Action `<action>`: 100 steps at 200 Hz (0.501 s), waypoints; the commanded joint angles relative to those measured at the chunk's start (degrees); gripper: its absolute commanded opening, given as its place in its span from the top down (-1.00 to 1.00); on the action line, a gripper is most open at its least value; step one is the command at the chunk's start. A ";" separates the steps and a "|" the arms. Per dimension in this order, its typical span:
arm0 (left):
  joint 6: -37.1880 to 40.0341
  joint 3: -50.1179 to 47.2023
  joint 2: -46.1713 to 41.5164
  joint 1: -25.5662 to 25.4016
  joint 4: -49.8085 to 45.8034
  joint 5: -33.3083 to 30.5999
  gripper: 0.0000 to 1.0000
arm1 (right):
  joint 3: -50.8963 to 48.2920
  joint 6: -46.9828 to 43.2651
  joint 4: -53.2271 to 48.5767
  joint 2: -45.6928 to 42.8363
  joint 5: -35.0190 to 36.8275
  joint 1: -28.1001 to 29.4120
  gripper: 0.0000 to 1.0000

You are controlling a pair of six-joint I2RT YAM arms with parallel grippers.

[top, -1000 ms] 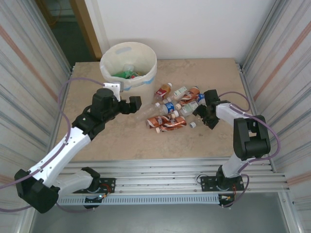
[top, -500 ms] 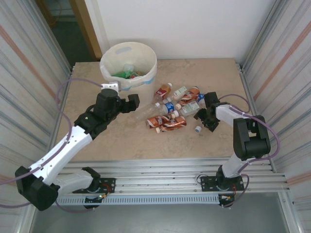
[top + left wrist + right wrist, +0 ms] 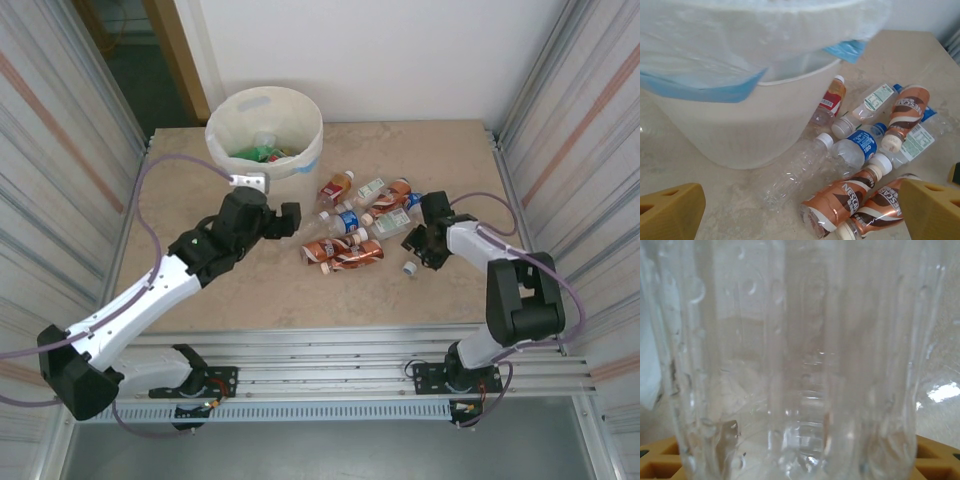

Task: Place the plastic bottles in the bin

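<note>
The cream-white bin (image 3: 310, 140) with its blue tape band stands at the back left, with bottles inside; its wall (image 3: 740, 125) looms in the left wrist view. Several plastic bottles (image 3: 345, 250) lie in a pile mid-table: brown Nescafe ones (image 3: 850, 197), a blue-labelled one (image 3: 860, 147), a red-labelled one (image 3: 830, 100). My left gripper (image 3: 290, 222) is open, high over a clear bottle (image 3: 795, 172) that lies beside the bin, between its yellow fingertips (image 3: 670, 210). My right gripper (image 3: 422, 243) is at the pile's right edge, shut on a clear ribbed bottle (image 3: 800, 360) with a white cap (image 3: 408, 267).
Metal walls rise on both sides of the table, and a white wall stands behind it. The aluminium rail (image 3: 330, 350) with the arm bases runs along the near edge. Bare tabletop (image 3: 250, 290) lies in front of the pile and at the back right.
The left arm has shifted only slightly, its open gripper still between the bin and the pile's left end. The right gripper's jaws have closed in on the clear bottle.
</note>
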 commanded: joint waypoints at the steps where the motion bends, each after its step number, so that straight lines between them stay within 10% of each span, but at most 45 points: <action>1: 4.87 -0.83 -1.73 -1.77 3.91 -4.45 -0.98 | -0.34 -2.93 -0.84 -5.50 2.25 0.89 0.10; 100: 0.60 3.88 0.81 -1.77 6.25 9.66 -0.97 | -1.27 -15.05 12.60 -25.44 0.97 11.38 0.24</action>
